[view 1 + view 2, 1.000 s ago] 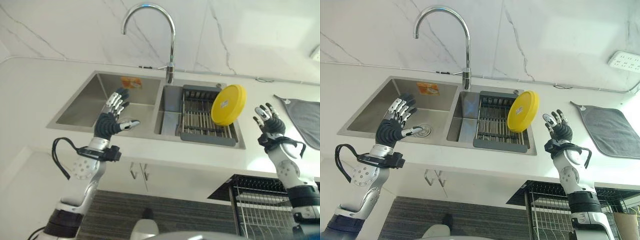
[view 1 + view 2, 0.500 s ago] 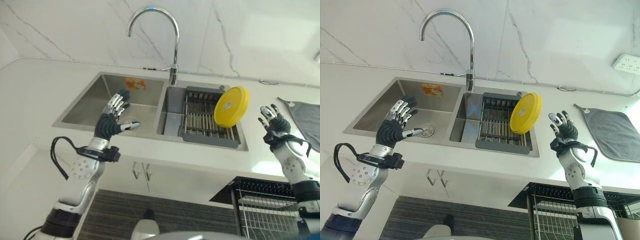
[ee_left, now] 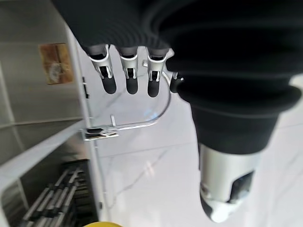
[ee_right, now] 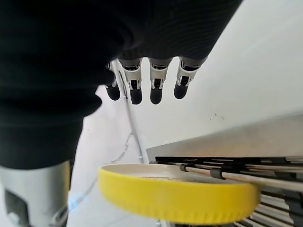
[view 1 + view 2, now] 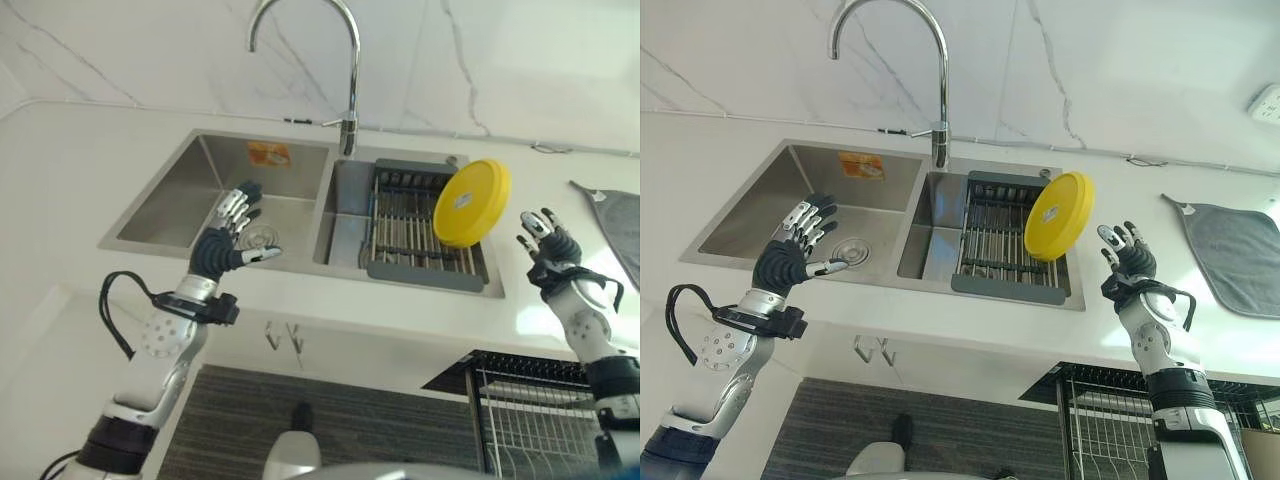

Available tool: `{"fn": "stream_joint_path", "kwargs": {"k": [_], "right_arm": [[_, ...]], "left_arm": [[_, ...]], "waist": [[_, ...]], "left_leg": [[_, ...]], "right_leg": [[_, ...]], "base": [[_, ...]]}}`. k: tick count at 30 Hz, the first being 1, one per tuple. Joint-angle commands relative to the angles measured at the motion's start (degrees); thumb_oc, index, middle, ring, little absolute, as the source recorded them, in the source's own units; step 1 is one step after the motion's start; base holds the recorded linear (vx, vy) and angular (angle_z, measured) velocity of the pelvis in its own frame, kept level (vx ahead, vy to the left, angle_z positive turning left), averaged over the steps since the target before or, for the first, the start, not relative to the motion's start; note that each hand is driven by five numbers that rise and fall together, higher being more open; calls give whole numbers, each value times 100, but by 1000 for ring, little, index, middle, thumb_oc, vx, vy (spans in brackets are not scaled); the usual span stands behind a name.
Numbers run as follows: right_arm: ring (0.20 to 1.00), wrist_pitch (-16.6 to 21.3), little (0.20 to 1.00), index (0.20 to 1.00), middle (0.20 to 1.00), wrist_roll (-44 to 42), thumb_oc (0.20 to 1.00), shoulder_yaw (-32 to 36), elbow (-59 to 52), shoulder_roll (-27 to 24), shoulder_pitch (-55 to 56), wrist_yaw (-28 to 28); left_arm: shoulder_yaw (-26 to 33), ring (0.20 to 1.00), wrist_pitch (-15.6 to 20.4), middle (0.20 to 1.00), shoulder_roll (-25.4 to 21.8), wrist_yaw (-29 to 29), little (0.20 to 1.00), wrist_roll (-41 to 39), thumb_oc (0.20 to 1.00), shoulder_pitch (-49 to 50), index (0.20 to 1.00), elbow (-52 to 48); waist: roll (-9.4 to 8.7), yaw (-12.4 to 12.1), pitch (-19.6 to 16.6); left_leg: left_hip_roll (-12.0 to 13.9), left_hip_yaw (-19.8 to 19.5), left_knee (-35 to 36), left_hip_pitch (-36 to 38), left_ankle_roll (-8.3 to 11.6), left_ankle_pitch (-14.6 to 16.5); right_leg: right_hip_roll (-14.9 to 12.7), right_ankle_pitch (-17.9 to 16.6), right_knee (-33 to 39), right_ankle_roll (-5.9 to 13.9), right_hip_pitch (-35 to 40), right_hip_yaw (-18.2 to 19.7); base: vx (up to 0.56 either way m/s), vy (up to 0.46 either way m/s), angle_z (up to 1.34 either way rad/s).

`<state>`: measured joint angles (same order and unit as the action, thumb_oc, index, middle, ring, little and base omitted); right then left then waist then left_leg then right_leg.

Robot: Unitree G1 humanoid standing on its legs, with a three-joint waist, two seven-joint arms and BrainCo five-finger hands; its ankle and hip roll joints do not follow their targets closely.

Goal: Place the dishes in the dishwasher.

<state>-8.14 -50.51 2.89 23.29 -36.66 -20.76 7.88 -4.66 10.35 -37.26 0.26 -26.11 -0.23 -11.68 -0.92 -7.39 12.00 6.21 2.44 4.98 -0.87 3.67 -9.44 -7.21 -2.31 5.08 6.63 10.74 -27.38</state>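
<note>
Plate [image 5: 1059,216], yellow, stands on edge in the rack [image 5: 1005,240] of the right sink basin, small white label on its face (unreadable). Orange sticker [image 5: 860,165] on left basin wall. White tabletop [image 5: 730,140], marble wall, grey cloth [image 5: 1240,250]. Left hand [image 5: 790,255] and right hand [image 5: 1127,255] spread wide, empty.

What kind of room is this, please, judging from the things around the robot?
Most likely a home kitchen. A steel double sink with a tall curved tap is set into a white counter, a yellow plate stands on edge in a drying rack, and a pulled-out wire dishwasher rack shows below.
</note>
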Motion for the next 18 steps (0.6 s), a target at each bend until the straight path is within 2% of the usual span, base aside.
{"fn": "stream_joint_path", "kwargs": {"k": [1,8,18], "right_arm": [[1000,350,1000,1000,1000,-230,1000,1,66,-563,-767,-34],[1000,401,1000,1000,1000,-206,1000,-55,134,-685,-907,-94],[1000,373,1000,1000,1000,-127,1000,-132,128,-760,-983,-90]], "left_arm": [[-182,1000,416,1000,-185,27,1000,-158,1000,-397,1000,-85],[-245,1000,459,1000,-224,123,1000,-170,1000,-515,1000,-88],[-226,1000,365,1000,-169,164,1000,-122,1000,-427,1000,-157]], "waist": [[115,-171,75],[161,-147,168],[181,-128,120]], "left_leg": [[-80,111,2,657,104,905],[-79,113,2,577,81,896],[-67,140,2,620,78,893]], "right_leg": [[31,112,-8,-4,-141,359],[7,67,-8,8,-237,411],[1,78,-8,-18,-194,439]], "base": [[10,-11,4],[0,0,0],[19,5,0]]}}
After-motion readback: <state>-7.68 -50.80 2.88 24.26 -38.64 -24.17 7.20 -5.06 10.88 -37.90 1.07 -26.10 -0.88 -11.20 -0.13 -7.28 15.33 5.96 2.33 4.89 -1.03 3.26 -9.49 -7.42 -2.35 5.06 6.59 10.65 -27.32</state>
